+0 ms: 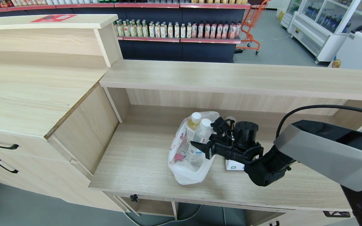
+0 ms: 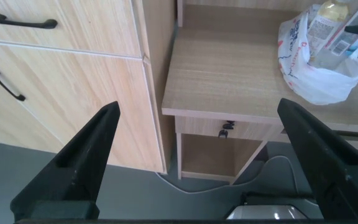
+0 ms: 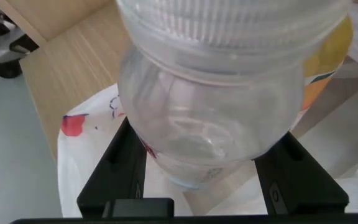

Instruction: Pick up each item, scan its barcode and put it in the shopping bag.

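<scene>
raised in front of the counter (image 2: pixel 229 68), the left gripper (image 2: pixel 199 104) hangs higher than the counter top near the drawers (image 2: pixel 61 56), jaws spread wide with nothing between them. on the counter a white shopping bag (image 1: pixel 184 174) stands open. the right gripper (image 1: pixel 197 146) is at its mouth, jaws clamped either side of a clear bottle (image 1: pixel 202 134) that stands upright in the bag. a yellowish bottle (image 1: pixel 193 125) stands just behind it. farther off, shop shelves (image 1: pixel 181 31) hold rows of drinks.
</scene>
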Controlling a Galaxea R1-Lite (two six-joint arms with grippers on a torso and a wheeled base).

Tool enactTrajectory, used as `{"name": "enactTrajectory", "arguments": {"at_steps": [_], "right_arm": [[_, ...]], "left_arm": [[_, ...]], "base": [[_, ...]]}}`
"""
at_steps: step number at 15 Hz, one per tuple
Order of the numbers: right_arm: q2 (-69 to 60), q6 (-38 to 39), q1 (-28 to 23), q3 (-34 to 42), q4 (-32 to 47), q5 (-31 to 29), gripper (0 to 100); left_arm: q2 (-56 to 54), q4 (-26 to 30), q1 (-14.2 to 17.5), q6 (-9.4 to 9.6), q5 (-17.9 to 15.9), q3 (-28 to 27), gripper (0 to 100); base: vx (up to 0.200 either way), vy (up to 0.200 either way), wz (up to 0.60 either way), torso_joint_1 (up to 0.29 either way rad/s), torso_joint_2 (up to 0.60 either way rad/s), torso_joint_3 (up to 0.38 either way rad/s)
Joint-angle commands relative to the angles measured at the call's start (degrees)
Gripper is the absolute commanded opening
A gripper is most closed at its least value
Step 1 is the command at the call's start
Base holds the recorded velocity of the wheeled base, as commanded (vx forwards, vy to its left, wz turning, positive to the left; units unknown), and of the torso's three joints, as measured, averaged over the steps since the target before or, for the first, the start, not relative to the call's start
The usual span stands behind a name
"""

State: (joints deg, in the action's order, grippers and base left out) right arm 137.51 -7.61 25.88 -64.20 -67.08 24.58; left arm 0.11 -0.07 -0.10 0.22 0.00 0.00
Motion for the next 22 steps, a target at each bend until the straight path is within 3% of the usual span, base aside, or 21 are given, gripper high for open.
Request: {"name": "enactTrajectory", "arguments": {"at_steps": [1, 5, 6, 9, 11, 14, 16, 18, 22], "right_arm": [[3.2, -1.6, 0.3, -0.7, -0.1, -0.9, 0], [4.0, -6.5, 0.5, -0.1, -0.4, -1.3, 0], [4.2, -6.5, 0.5, -0.1, -0.5, -1.3, 100], [2.9, -5.8, 0.5, 0.0, -0.6, -1.3, 100], [-2.3, -1.1, 0.2, 2.2, -0.6, -1.3, 100], [-13.4, 9.5, -1.3, 12.6, -0.1, -1.2, 100], [-18.5, 11.2, -2.9, 18.5, -0.2, -1.3, 100], [-29.1, 11.1, -8.1, 25.8, 2.0, -1.2, 100], [-54.2, 8.8, -17.4, 36.5, 17.3, -1.7, 100]], "left_arm": [[0.1, 0.0, 0.0, 0.04, 0.0, 0.0, 100], [0.1, 0.0, 0.0, 0.04, 0.0, 0.0, 100], [0.1, 0.0, 0.0, -0.04, 0.0, 0.0, 100], [0.1, 0.0, 0.0, -0.04, 0.0, 0.0, 100], [0.1, 0.0, 0.0, -0.04, 0.0, 0.0, 100], [0.0, 0.0, 0.0, -0.04, 0.0, 0.0, 100], [0.1, 0.0, 0.0, -0.04, 0.0, 0.0, 100], [0.0, 0.0, 0.0, -0.04, 0.0, 0.0, 100], [0.1, 0.0, 0.0, -0.04, 0.0, 0.0, 100]], "base": [[0.0, 0.0, 0.0, 0.0, 0.0, 0.0], [0.0, 0.0, 0.0, 0.0, 0.0, 0.0], [0.0, 0.0, 0.0, 0.0, 0.0, 0.0], [0.0, 0.0, 0.0, 0.0, 0.0, 0.0], [0.0, 0.0, 0.0, 0.0, 0.0, 0.0], [0.0, 0.0, 0.0, 0.0, 0.0, 0.0], [0.0, 0.0, 0.0, 0.0, 0.0, 0.0], [0.0, 0.0, 0.0, 0.0, 0.0, 0.0], [0.0, 0.0, 0.0, 0.0, 0.0, 0.0]]}}
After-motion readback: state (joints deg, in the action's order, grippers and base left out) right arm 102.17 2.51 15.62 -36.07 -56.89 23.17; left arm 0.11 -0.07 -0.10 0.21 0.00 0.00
